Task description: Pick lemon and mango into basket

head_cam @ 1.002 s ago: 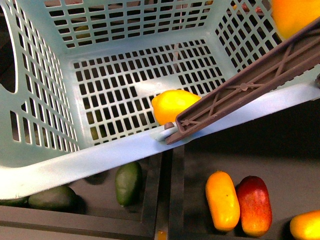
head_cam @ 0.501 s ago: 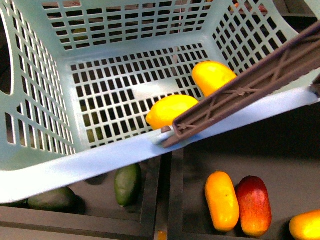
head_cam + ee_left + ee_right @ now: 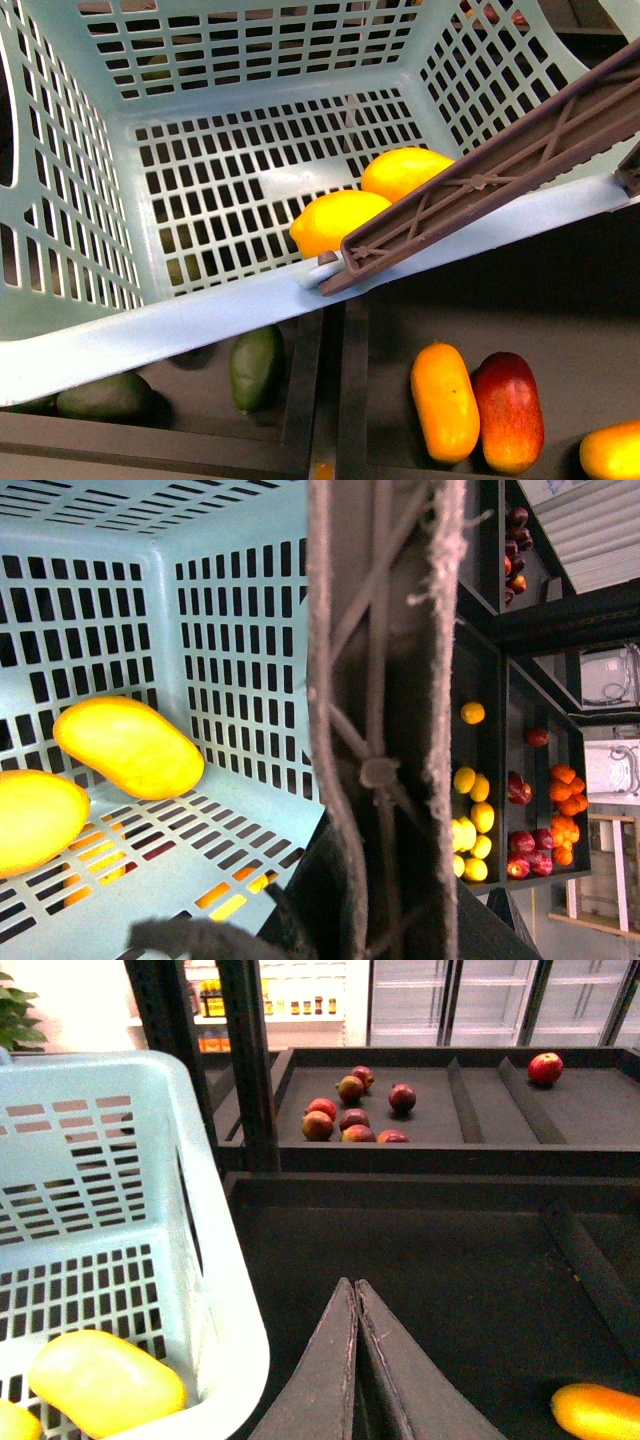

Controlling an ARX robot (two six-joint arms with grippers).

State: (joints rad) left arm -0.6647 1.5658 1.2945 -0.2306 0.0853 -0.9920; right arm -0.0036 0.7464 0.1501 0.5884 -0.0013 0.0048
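Though unseen from front, right fingers [image 3: 325, 1380] together beside basket [image 3: 225, 1290].

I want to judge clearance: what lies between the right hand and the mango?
In the right wrist view, the basket puts its teal wall and rim between the right hand and the mango, which lies inside it.

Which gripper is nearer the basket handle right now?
Left. The brown handle fills the left wrist view at close range, though the left gripper itself can only partly be made out. The right gripper, shut, hangs outside the basket over the dark tray.
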